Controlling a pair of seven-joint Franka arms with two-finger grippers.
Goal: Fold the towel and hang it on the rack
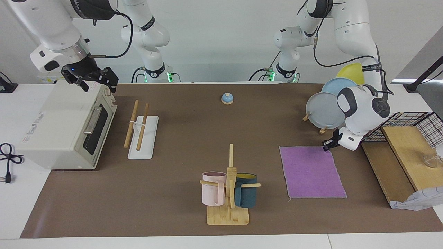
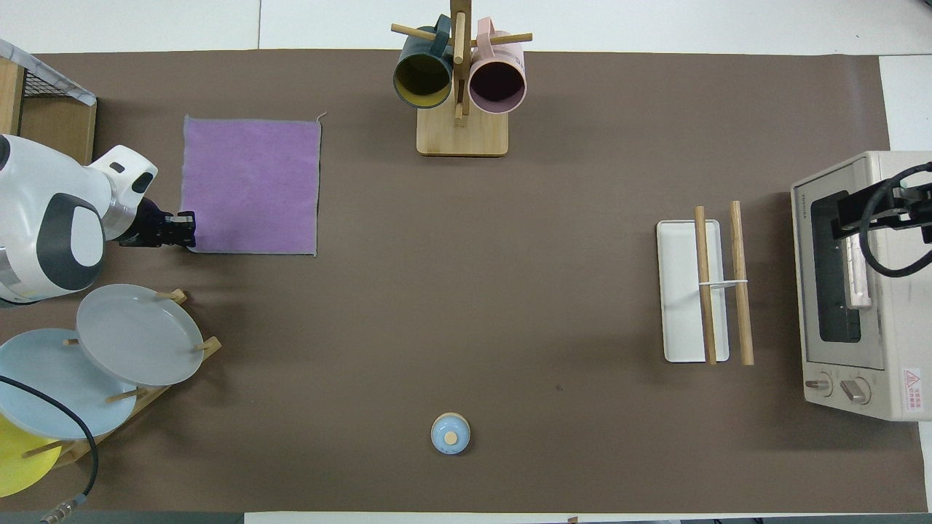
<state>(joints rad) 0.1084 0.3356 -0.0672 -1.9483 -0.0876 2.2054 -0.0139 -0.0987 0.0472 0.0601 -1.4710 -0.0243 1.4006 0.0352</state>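
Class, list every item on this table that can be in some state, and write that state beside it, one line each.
Purple square cloth towel: flat, unfolded.
Wooden two-rod rack: bare.
White toaster oven: door closed.
Pink mug: hung on the wooden mug tree.
Dark blue mug: hung there too.
Grey plate: upright in its stand.
Left gripper: low at the towel's corner.
Right gripper: waits over the oven.

Toaster oven (image 2: 859, 284): small brand lettering on front top corner, too tiny to read; red triangle warning sticker (image 2: 911, 381) by knobs, text unreadable. Red-and-grey label (image 1: 30, 129) on its top, illegible.
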